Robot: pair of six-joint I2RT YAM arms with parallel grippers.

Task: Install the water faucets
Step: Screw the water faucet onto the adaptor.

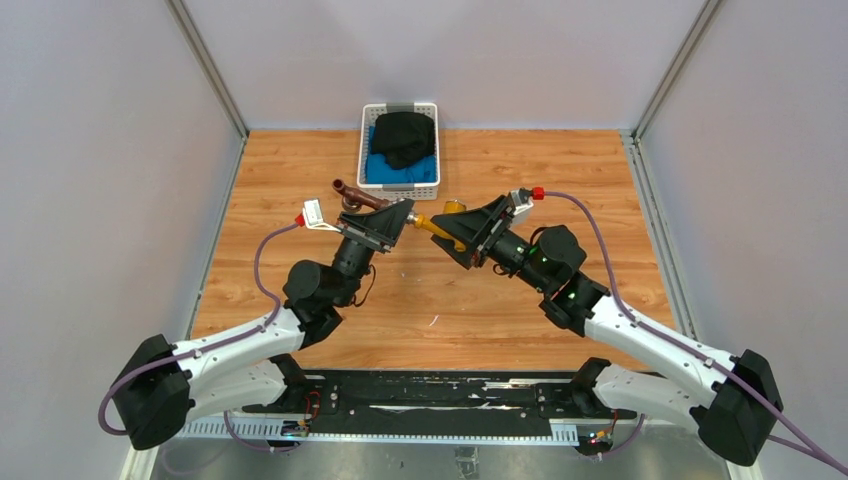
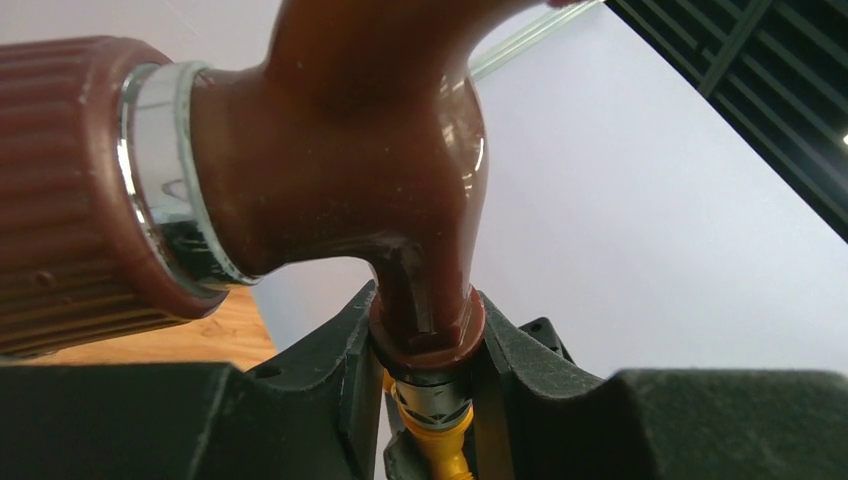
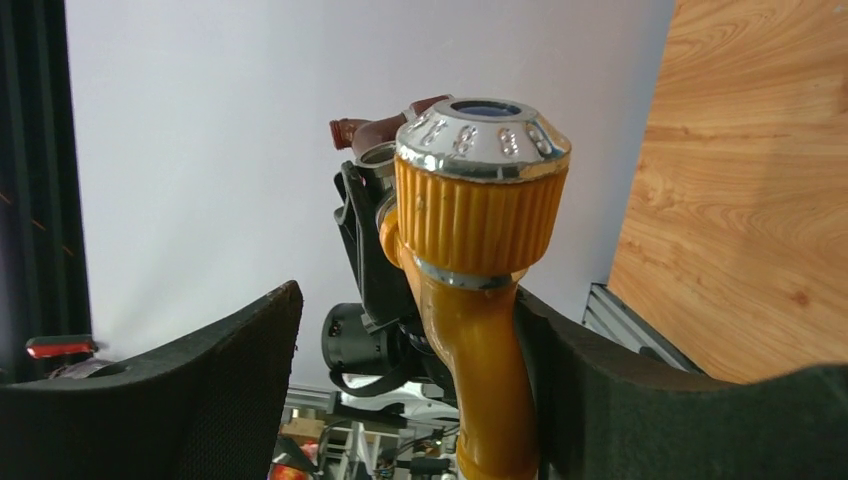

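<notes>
Behind, basket (image 1: 400,189); brown faucet (image 2: 380,150) tight in left gripper (image 2: 425,345), yellow faucet (image 3: 480,220) loose in parted right gripper (image 3: 410,330).

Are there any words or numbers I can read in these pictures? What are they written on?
No words or numbers can be read anywhere.
Yellow faucet: the silvery cap on its knob has small oval marks, a pattern, not letters; its blue centre is too tilted to read.
Reddish-brown faucet: no writing shows.
White plug by the left arm's wrist: too small to read.
</notes>
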